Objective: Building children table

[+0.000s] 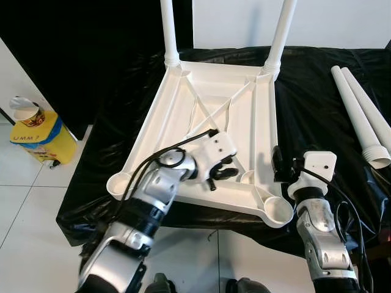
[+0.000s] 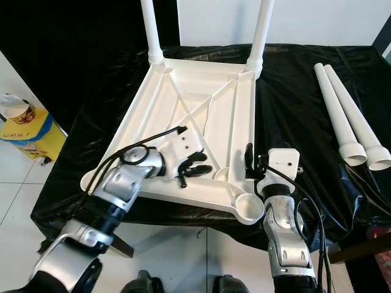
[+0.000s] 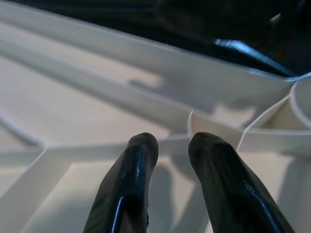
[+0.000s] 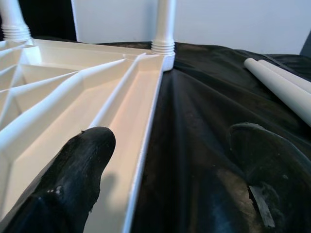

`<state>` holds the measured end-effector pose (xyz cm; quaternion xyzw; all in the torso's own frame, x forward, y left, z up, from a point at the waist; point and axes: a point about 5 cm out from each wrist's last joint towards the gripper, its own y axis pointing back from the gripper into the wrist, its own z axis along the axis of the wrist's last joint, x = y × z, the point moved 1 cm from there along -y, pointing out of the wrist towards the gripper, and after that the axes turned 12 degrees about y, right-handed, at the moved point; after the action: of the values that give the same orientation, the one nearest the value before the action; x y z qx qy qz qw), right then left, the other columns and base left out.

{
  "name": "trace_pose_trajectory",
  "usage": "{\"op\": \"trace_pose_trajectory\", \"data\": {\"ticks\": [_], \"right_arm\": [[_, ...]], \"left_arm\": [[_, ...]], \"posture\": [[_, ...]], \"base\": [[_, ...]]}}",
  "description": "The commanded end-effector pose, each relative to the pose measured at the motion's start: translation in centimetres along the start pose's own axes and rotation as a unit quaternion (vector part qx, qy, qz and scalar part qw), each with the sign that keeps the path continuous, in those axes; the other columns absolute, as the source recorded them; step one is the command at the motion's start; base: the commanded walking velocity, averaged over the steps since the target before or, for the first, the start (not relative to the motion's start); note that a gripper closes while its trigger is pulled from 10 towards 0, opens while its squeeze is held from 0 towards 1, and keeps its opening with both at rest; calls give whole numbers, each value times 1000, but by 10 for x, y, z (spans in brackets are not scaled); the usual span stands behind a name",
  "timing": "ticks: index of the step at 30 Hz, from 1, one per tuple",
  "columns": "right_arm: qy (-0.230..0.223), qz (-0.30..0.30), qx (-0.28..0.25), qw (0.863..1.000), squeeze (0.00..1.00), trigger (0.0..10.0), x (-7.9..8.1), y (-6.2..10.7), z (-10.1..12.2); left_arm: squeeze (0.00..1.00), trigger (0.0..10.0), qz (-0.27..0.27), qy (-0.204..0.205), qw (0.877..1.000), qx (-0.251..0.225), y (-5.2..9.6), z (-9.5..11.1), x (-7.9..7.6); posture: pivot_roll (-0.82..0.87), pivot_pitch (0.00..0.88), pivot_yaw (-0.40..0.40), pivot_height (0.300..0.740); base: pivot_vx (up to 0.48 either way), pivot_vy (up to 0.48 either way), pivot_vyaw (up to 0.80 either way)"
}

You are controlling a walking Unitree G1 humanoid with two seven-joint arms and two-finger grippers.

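The white children's table top (image 1: 183,104) lies upside down on a black-covered surface. Two white legs (image 1: 169,30) (image 1: 281,30) stand in its far corner sockets. The near sockets (image 1: 119,183) (image 1: 278,209) hold nothing. My left gripper (image 1: 221,170) hovers low over the ribbed underside near the front rim, its fingers (image 3: 138,160) almost together with nothing between them. My right gripper (image 1: 277,163) is open astride the table's right rim (image 4: 146,126), one finger over the inside and the other over the cloth.
Two loose white legs (image 1: 366,116) lie side by side on the black cloth (image 1: 317,110) at the right. On the white tiled floor at the left stands a yellow container (image 1: 40,137) with a cup (image 1: 27,111) on top.
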<state>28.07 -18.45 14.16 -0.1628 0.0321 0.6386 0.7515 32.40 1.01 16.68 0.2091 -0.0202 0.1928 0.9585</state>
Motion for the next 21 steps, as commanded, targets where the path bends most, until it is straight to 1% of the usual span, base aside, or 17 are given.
{"op": "trace_pose_trajectory", "data": {"ticks": [1,2,3,4,5,6,7,8,10,11,12,14,16,17,19,20,21], "right_arm": [[-7,-18,27,999,0,10000,-5,0,-9],[-7,-18,27,999,0,10000,-5,0,-9],[-25,-43,43,998,0,10000,-10,0,-13],[-35,-62,54,996,0,10000,-14,0,-17],[-35,-62,54,996,0,10000,-14,0,-17],[-41,-75,61,995,0,10000,-17,1,-19],[-47,-91,67,992,0,10000,-21,1,-21],[-47,-91,67,992,0,10000,-21,1,-21],[-51,-125,73,988,0,10000,-31,0,-24],[-51,-125,73,988,0,10000,-31,0,-24],[-56,-140,78,986,0,10000,-35,0,-26],[-56,-140,78,986,0,10000,-35,0,-26],[-63,-170,80,980,0,10000,-46,-2,-28],[-63,-170,80,980,0,10000,-46,-2,-28],[-69,-197,79,975,0,10000,-56,-2,-28],[-74,-208,78,972,0,10000,-61,-3,-29],[-74,-208,78,972,0,10000,-61,-3,-29]], "left_arm": [[0,10000,225,-1,973,-55,8,6,26],[0,10000,225,-1,973,-55,8,6,26],[0,10000,197,-4,977,-85,11,12,20],[0,10000,180,-3,978,-108,14,16,16],[0,10000,180,-3,978,-108,14,16,16],[0,10000,169,-4,978,-123,17,18,13],[0,10000,158,-4,977,-141,20,21,9],[0,10000,158,-4,977,-141,20,21,9],[0,10000,153,-5,973,-175,27,27,4],[0,10000,153,-5,973,-175,27,27,4],[0,10000,148,-3,971,-186,30,29,2],[0,10000,148,-3,971,-186,30,29,2],[0,10000,132,9,970,-206,35,33,-4],[0,10000,132,9,970,-206,35,33,-4],[0,10000,106,20,971,-215,37,34,-10],[0,10000,89,33,972,-215,38,33,-14],[0,10000,89,33,972,-215,38,33,-14]], "posture": [[5,102,8,740],[5,102,8,740],[6,101,10,740],[7,101,11,740],[7,101,11,740],[7,101,11,740],[9,100,13,740],[9,100,13,740],[11,100,14,740],[11,100,14,740],[13,99,15,740],[13,99,15,740],[14,98,17,740],[14,98,17,740],[15,98,19,740],[14,97,23,740],[14,97,23,740]], "base": [[0,0,0],[0,0,0],[0,0,0],[0,0,0],[0,0,0],[0,0,0],[0,0,0],[0,0,0],[0,0,0],[0,0,0],[0,0,0],[0,0,0],[0,0,0],[0,0,0],[0,0,0],[0,0,0],[0,0,0]]}}
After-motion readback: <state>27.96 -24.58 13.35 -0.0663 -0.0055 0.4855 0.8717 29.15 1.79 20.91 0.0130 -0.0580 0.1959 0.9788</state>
